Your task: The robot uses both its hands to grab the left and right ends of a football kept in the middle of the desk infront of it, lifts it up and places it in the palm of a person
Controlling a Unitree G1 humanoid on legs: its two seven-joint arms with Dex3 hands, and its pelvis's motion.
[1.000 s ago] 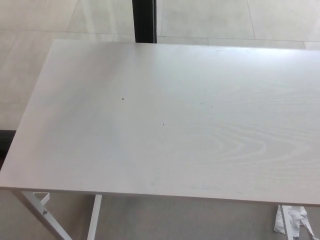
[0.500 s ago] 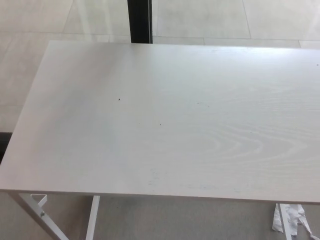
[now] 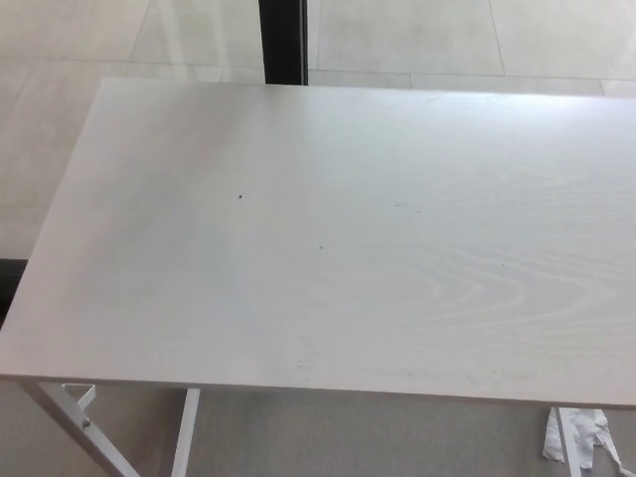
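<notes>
Nothing on the desk itself has moved since a moment ago; only our view has shifted a touch, so the whole scene sits slightly to the right of where it was half a second ago. We look down on a pale desk with faint wood grain that swirls toward its right side. Two tiny dark specks mark its surface, one left of the middle and one nearer the centre. We see no football anywhere on the desk or around it, so we cannot say where it is. Neither of our hands shows in the view, so we cannot tell whether they are open, closed or holding anything. Beyond the far edge lies a light tiled floor, with a dark upright post standing just behind the desk. Below the near edge we see white metal legs at the left and a crumpled white scrap on the floor at the right.
</notes>
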